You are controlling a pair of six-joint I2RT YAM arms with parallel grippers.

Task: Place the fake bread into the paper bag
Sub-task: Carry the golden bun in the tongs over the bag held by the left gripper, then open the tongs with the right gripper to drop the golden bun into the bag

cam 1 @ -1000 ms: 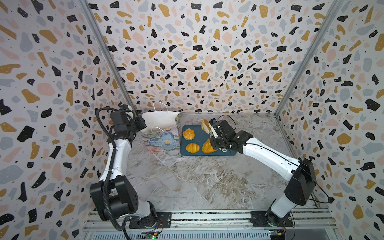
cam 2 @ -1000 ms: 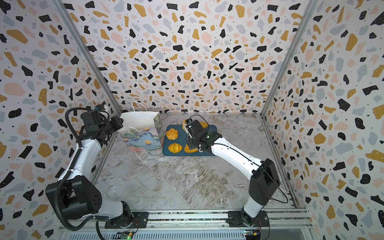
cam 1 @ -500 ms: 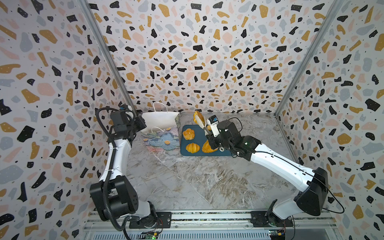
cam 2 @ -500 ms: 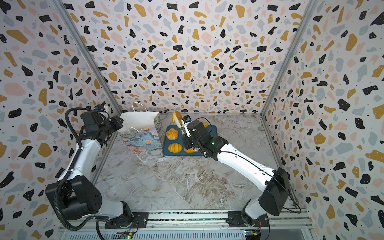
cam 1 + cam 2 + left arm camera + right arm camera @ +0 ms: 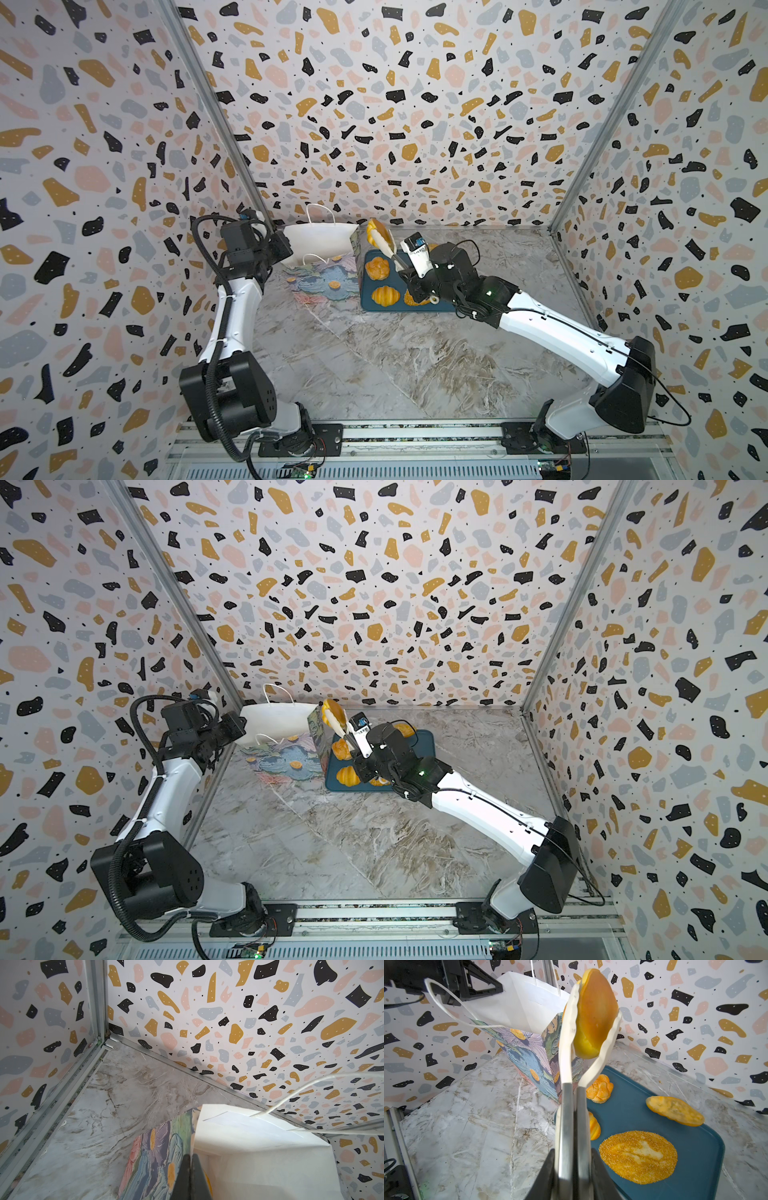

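Pinching the left rim of the paper bag [image 5: 322,241] between clenched jaws, the left gripper [image 5: 190,1167] appears to be there to hold the mouth wide and stop the light bag from tipping or sliding when something drops in. The bag stands upright at the far left of the surface [image 5: 374,374], close to the far wall, its white inside showing. One cord handle [image 5: 320,212] stands up at the far side and the other [image 5: 446,1007] droops over the near side, so neither crosses the opening.

The right gripper [image 5: 572,1167] is clamped on the metal handles of a pair of tongs [image 5: 569,1105], not on bread directly. The tongs' white scalloped tips squeeze a smooth golden roll [image 5: 596,1014] from both sides and hold it on edge, high in the air. In both top views the roll hangs just right of the bag's right wall, above the far left corner of the blue tray [image 5: 623,1109], so it seems to be lifted for clearance over the rim but not yet over the mouth.

Four breads lie on the tray, which sits just right of the bag (a short carry):

- a seeded oval loaf [image 5: 637,1157]
- a knotted roll [image 5: 600,1089]
- a flat long roll [image 5: 675,1110]
- a ridged one [image 5: 593,1126], half hidden behind the tongs

The bag's floor cannot be seen from here.
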